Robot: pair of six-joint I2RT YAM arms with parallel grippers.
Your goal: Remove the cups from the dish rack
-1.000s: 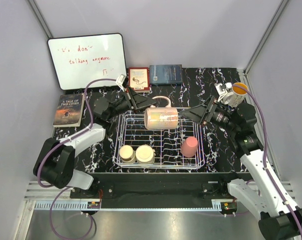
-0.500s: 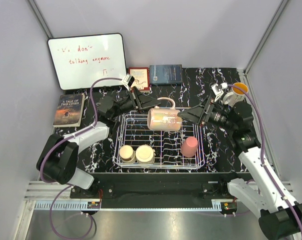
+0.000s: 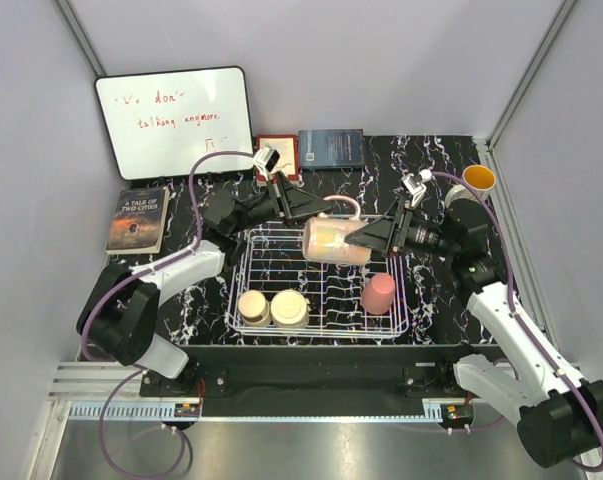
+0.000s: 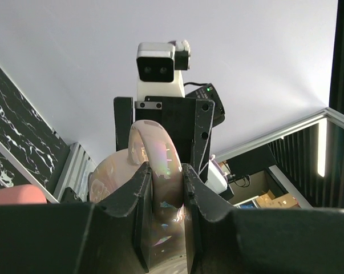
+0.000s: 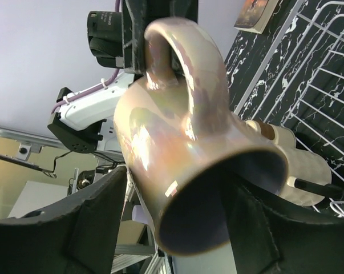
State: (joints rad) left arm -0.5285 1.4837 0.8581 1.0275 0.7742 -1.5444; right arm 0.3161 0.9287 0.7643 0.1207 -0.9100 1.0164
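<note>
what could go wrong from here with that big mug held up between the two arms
1. The left hand pinches the iridescent mug only by its handle, so it could swivel or slip.
2. The right hand is open astride the mug's mouth end. Closing off-centre might knock it loose.
3. The mug hangs over the dish rack near the pink tumbler. A drop could hit them.

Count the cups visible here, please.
5: two cream cups and a pink tumbler in the dish rack, a pinkish mug held by the left gripper, a yellow-inside mug far right. More may be hidden.
</note>
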